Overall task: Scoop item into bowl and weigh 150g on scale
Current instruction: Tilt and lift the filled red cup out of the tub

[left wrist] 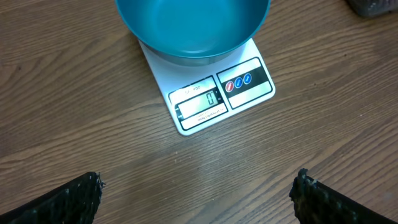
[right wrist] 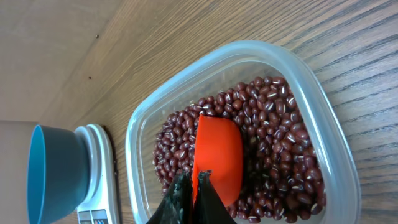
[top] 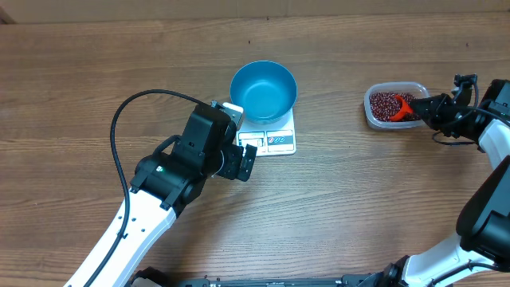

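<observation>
The tabletop [top: 80,72] is brown wood grain with a matt, finely streaked face. The bowl [top: 264,89] is smooth and bright blue with a soft satin sheen; whether it is plastic or coated metal cannot be told. The scale [left wrist: 214,96] is smooth white plastic, and its display window and label panels look glossier. The tub [right wrist: 333,143] is clear, slightly cloudy plastic with a smooth rim. The beans [right wrist: 273,137] have hard, shiny dark red-brown skins. The scoop [right wrist: 217,155] is smooth orange-red plastic, faintly glossy. The left tool [left wrist: 199,199] has matt black pads [left wrist: 74,199] with a rough, knobbly texture. The arm shell [top: 131,223] is glossy white plastic, and the cable [top: 112,135] is black and rubbery.
</observation>
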